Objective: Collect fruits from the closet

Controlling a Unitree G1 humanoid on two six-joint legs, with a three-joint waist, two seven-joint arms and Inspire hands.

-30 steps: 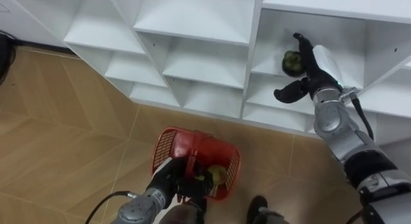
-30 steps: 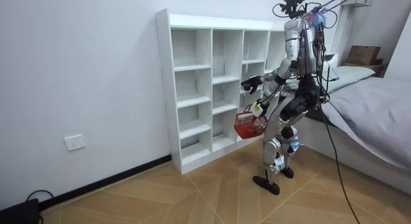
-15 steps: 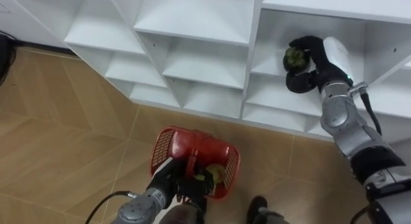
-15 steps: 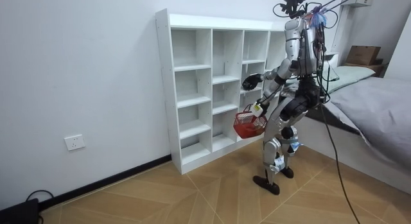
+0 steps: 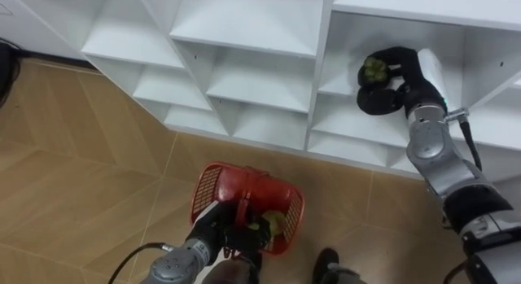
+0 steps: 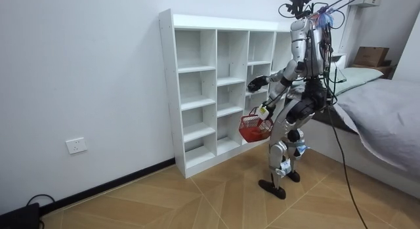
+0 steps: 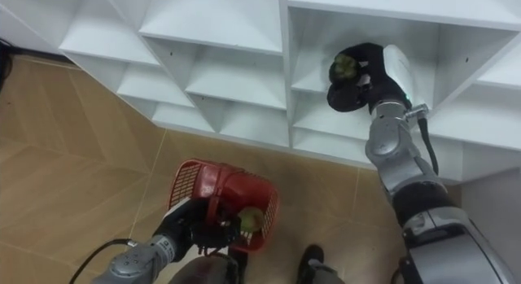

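white closet (image 6: pixel 168 91): open-front unit of square compartments, standing upright on the wooden floor (image 6: pixel 197 196) with its back against the wall. one green fruit (image 5: pixel 373 70) is inside a compartment near the closet's right end. the right hand (image 5: pixel 391 97) is curled round it, so contact between fruit and shelf board cannot be confirmed. a dark object (image 6: pixel 14 214) lies on the floor at the far left, beside the wall.

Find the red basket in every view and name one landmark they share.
Left eye view: red basket at bottom centre, above the wood floor.
Right eye view: red basket at the bottom, left of centre.
Room view: red basket right of centre, at the robot's side, before the white shelf unit.
Shared landmark: the white shelf unit, across the top of both eye views.
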